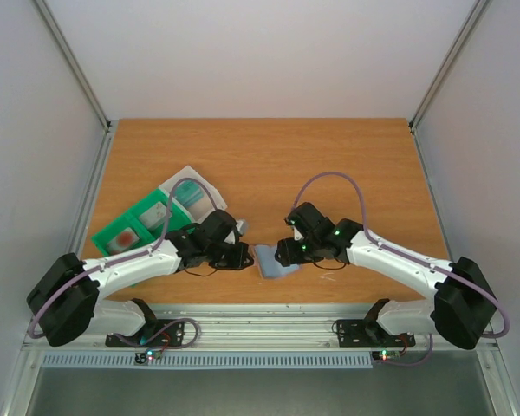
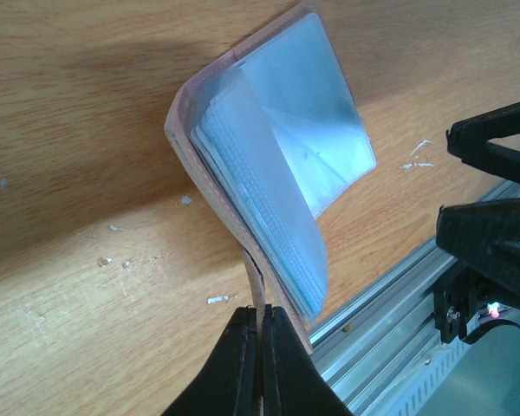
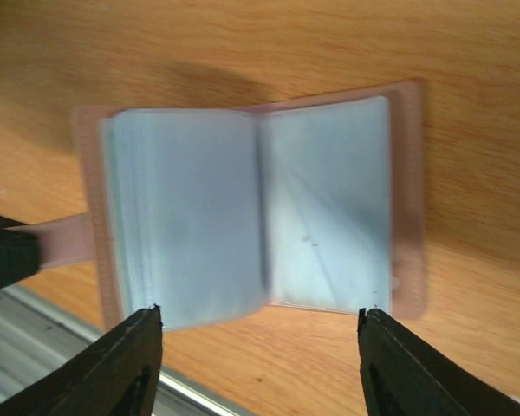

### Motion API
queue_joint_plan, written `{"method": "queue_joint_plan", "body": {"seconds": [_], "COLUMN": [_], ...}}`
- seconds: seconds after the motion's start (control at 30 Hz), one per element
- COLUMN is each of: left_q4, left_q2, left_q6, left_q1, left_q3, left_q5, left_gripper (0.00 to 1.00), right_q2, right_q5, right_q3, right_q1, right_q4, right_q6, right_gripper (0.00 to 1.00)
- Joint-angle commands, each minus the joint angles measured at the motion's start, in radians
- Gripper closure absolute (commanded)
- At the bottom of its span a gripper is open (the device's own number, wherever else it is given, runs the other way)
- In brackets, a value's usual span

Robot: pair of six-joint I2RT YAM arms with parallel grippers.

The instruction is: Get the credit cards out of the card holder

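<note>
With my left gripper (image 2: 260, 319) pinched on the strap (image 2: 256, 277) of the card holder (image 2: 269, 173), which is held open above the table (image 2: 69, 130) by its front edge, I'd lower the spread right gripper (image 3: 260, 314) squarely over one sleeve (image 3: 191, 225) and nip only a credit card, none visible yet.

Top view evenly bright. Right wrist view blurred throughout. In the left wrist view the card holder (image 2: 273, 165) throws a broad shadow toward the upper left.

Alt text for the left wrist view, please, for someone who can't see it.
The left gripper is shut on the strap of the card holder, which is held open like a booklet above the wooden table, pale blue sleeves fanned. The right gripper sits open at right.
</note>
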State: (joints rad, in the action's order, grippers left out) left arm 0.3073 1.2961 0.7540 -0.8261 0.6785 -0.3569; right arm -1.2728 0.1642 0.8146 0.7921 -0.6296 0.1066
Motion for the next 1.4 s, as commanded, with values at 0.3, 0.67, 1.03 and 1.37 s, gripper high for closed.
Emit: {"method": "queue_joint_plan", "body": {"seconds": [0.3,0.67,1.03,1.37], "left_q4": [0.055,0.056,0.056,0.035], "left_q2": [-0.013,-0.018,-0.014,-0.001], "left_q6": [0.012,0.007,-0.013,-0.089], "left_q1": [0.025,0.029,0.030,0.032], "left_q3": [0.027,0.022,0.029,0.050], "left_q5": [0.058,0.054,0.038,-0.012], "left_gripper": [1.00,1.00,1.00,0.99], "right_q2": [-0.208,-0.328,-0.346,-0.176], "right_q5": [0.170,0.204,0.131,-0.097], "right_q3": [0.038,0.027,-0.009,-0.077], "right_q1": [0.009,0.009,0.009,0.006], "right_q4": [0.195,0.268,0.255,0.132], "right_q6": [-0.012,-0.014,-0.010,0.021], "right_gripper": [0.33,0.31,0.34,0.51]}}
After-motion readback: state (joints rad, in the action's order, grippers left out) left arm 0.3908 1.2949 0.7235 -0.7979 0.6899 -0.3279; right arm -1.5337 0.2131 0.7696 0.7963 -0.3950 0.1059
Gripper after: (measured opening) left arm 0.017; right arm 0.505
